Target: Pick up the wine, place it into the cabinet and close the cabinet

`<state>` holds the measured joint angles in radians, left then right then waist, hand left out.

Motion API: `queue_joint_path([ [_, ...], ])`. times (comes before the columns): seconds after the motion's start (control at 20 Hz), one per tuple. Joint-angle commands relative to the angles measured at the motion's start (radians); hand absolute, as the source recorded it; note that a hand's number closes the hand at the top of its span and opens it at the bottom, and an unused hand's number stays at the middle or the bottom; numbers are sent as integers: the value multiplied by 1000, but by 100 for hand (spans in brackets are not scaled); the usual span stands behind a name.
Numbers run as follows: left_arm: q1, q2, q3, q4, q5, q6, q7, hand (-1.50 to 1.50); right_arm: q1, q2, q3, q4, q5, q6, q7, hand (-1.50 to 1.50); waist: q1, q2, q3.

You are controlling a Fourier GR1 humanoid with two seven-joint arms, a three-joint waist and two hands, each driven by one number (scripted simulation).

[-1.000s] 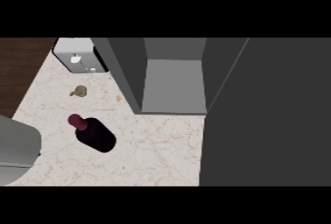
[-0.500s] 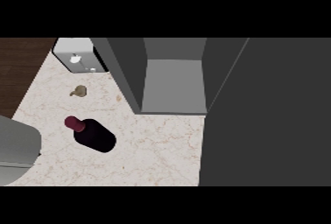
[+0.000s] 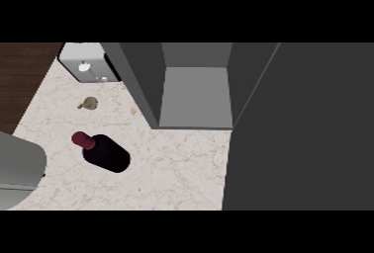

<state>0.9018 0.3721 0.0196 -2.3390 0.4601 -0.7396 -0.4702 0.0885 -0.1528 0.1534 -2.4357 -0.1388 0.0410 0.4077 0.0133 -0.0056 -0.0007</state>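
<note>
**Wine bottle untouched, cabinet open**

Wine bottle (image 3: 104, 152) sits on the pale marble counter (image 3: 175, 173), to the lower left of the cabinet (image 3: 196, 94) and well apart from it, its dark red cap on top. The cabinet is open: its grey inside shows, and its dark door (image 3: 300, 128) swings out to the right of it. Neither hand is in sight, so I cannot tell how the fingers are set. Only a grey shape (image 3: 18, 168), probably a forearm, pokes in far left of the cabinet, near the bottle. To my eye the pick-up has not yet begun. The next move calls for a hand to come to the bottle, curl round its body and lift it clear before carrying it toward the cabinet's open shelf. A small brownish lump (image 3: 88, 103) and a white box (image 3: 86, 62) sit left of the cabinet, out of that path.
</note>
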Motion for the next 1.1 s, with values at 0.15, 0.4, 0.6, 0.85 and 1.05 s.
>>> queue_joint_path([
  [0.15,27,47,107,-50,185,-79,-68,-150,-9,0,15,-92,11,-24,73,-150,-3,0,0],
  [0.4,-58,77,171,-4,261,-23,-35,-150,-12,0,14,-116,20,-37,94,-150,-14,2,1],
  [0.6,-143,107,215,95,331,-8,16,-150,28,-7,5,-154,-8,-21,97,-150,-22,3,1],
  [0.85,-195,111,239,119,381,2,101,-150,-76,-21,-26,-177,-5,-54,206,-150,-13,4,0],
  [1.05,-325,140,232,236,410,42,179,-150,-95,-6,-32,-154,-11,-50,188,-150,-20,5,0],
])
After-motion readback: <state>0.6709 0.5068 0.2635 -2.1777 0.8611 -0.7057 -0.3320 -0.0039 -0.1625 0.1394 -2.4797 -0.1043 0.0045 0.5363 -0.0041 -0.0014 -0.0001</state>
